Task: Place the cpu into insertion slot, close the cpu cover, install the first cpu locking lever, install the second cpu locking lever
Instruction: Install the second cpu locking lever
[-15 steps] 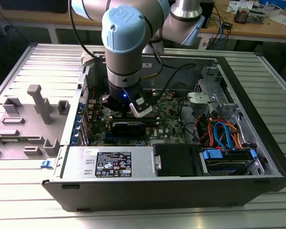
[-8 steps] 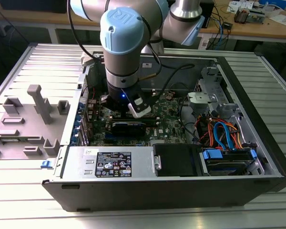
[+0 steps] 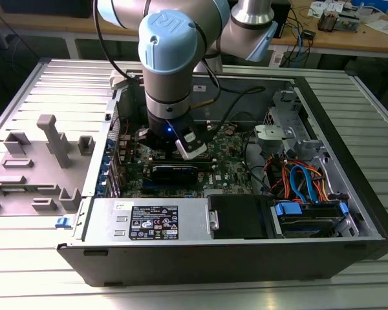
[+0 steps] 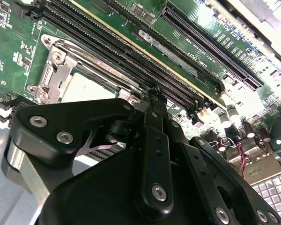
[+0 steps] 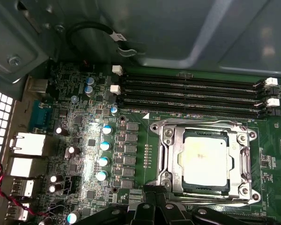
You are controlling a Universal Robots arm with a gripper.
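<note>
In the first wrist view the cpu [image 5: 205, 159], a square chip with a pale silvery top, lies in the insertion slot [image 5: 203, 192]. The silvery cpu cover [image 5: 167, 159] lies flat around it, and thin wire levers run along two sides of the frame. My gripper [image 5: 153, 191] hovers at one edge of the socket. In the second wrist view the black gripper [image 4: 153, 101] is just beside the cover [image 4: 54, 75] and the cpu [image 4: 86, 89]. In the exterior view the arm stands over the open computer case, its gripper [image 3: 181, 145] low above the motherboard and hiding the socket.
Long black memory slots [image 5: 192, 96] run beside the socket, and capacitors [image 5: 104, 146] stand on its other side. In the exterior view, a power supply box [image 3: 155, 219] and a drive cage with blue and orange cables [image 3: 304, 184] flank the board. A grey fixture [image 3: 48, 158] sits left of the case.
</note>
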